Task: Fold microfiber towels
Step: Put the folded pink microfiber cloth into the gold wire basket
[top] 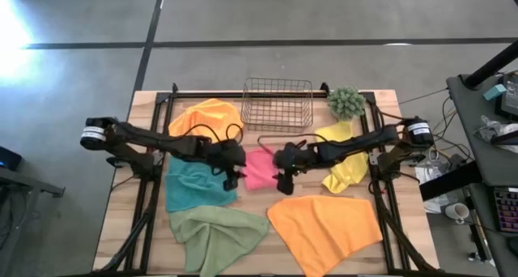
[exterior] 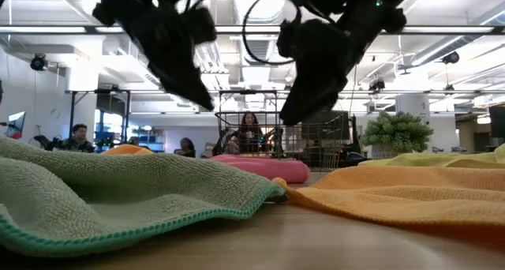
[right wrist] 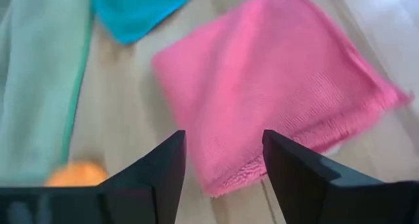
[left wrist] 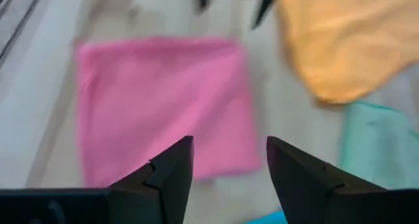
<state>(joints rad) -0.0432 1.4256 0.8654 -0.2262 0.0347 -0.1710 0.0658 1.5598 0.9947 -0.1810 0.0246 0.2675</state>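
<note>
Pink towel (top: 259, 168) lies folded flat on the counter (top: 405, 245), between left end effector (top: 230, 178) and right end effector (top: 282, 182). Both hover just above it, fingers parted, holding nothing. Likely next: grip its edges for another fold.

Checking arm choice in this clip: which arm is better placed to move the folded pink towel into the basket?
Roughly even. Left gripper and right gripper hover open on either side of the pink towel; the right sits slightly nearer the basket.
</note>
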